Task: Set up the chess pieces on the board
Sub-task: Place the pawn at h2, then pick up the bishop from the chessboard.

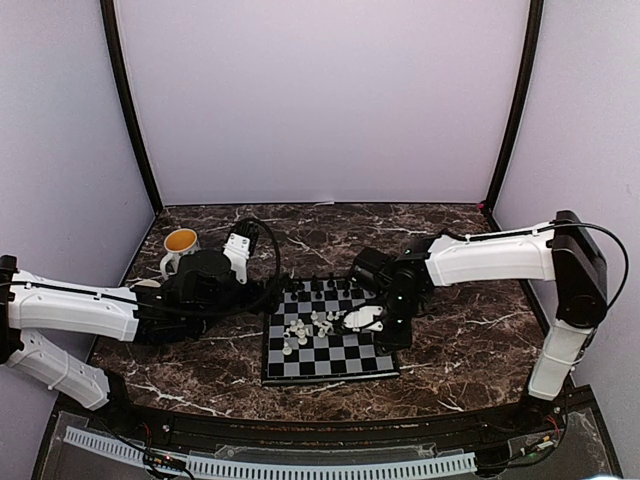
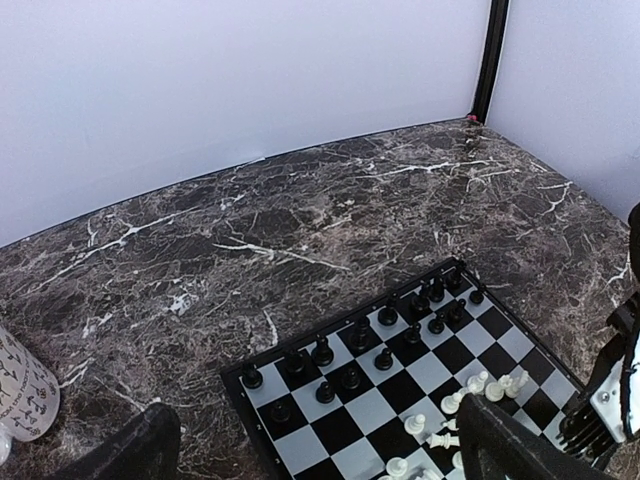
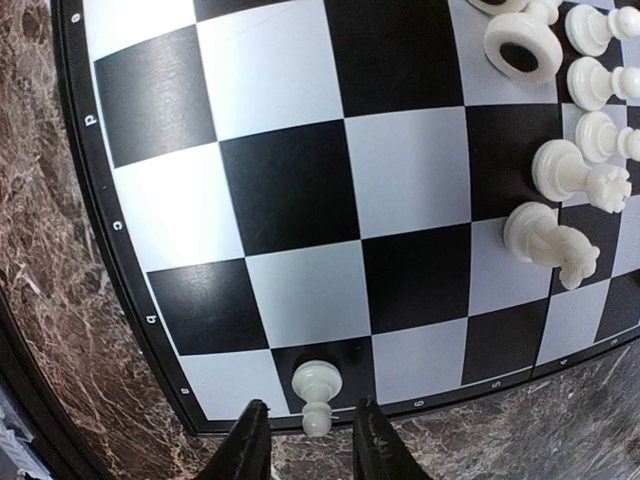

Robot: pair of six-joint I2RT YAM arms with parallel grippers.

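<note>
The board [image 1: 330, 378] lies between the arms. Black chess pieces [image 2: 350, 375] stand along its far rows, and white chess pieces [image 2: 480, 385] are clustered loosely mid-board. In the right wrist view one white pawn [image 3: 318, 392] stands upright on a black square at the board's [image 3: 290, 185] edge. My right gripper [image 3: 310, 440] straddles the pawn's head, open, with a gap on each side. More white pieces [image 3: 560, 170] stand and lie at the upper right. My left gripper [image 2: 320, 465] hovers wide open and empty at the board's left side [image 1: 250, 285].
A white mug [image 1: 180, 245] with a yellow inside stands at the back left beside the left arm; its patterned wall [image 2: 20, 390] shows at the left edge. Dark marble table [image 1: 450, 340] surrounds the board. Pale walls with black posts [image 1: 130, 110] enclose the space.
</note>
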